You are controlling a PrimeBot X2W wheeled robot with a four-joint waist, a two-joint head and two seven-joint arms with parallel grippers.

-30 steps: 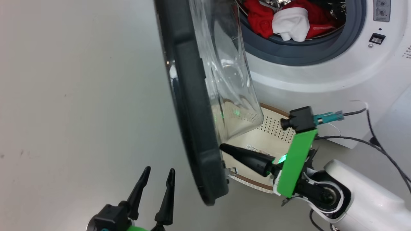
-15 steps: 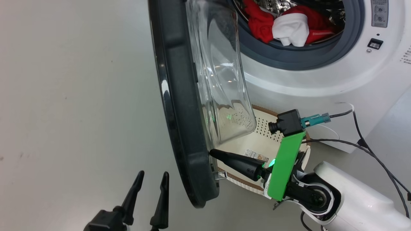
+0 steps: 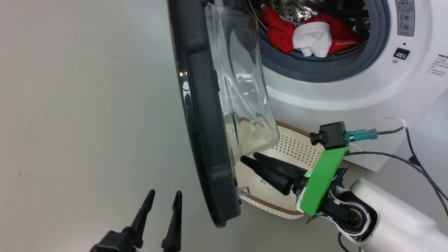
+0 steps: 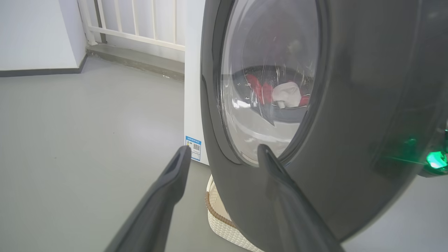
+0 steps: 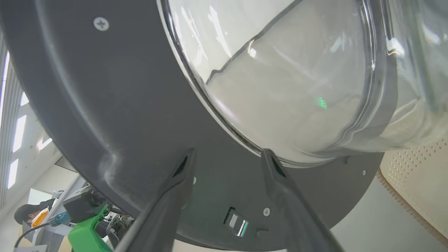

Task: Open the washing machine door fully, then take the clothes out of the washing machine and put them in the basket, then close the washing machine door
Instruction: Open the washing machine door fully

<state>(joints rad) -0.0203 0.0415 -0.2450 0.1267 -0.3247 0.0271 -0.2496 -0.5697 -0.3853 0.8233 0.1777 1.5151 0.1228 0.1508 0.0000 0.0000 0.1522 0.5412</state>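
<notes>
The washing machine (image 3: 350, 94) stands with its door (image 3: 203, 122) swung out, edge-on to the head view, its glass bowl (image 3: 245, 87) facing the drum. Red and white clothes (image 3: 304, 35) lie in the drum and show through the glass (image 4: 280, 94). The cream basket (image 3: 294, 150) sits on the floor under the door. My right gripper (image 3: 250, 157) is open over the basket. Its tips are close to the door's inner face (image 5: 105, 105) below the bowl (image 5: 297, 87), with nothing between them. My left gripper (image 3: 165, 193) is open on the door's outer side (image 4: 350, 105), holding nothing.
Black cables (image 3: 413, 161) run from my right gripper's camera along the arm. A blue label (image 4: 193, 148) marks the machine's side. A white railing (image 4: 140, 24) lines the far wall. Bare grey floor (image 3: 87, 122) spreads left of the door. A person (image 5: 24, 213) shows far off.
My right gripper's fingers have parted from shut to open beside the door's inner rim. The left gripper stays open. The head camera has shifted slightly.
</notes>
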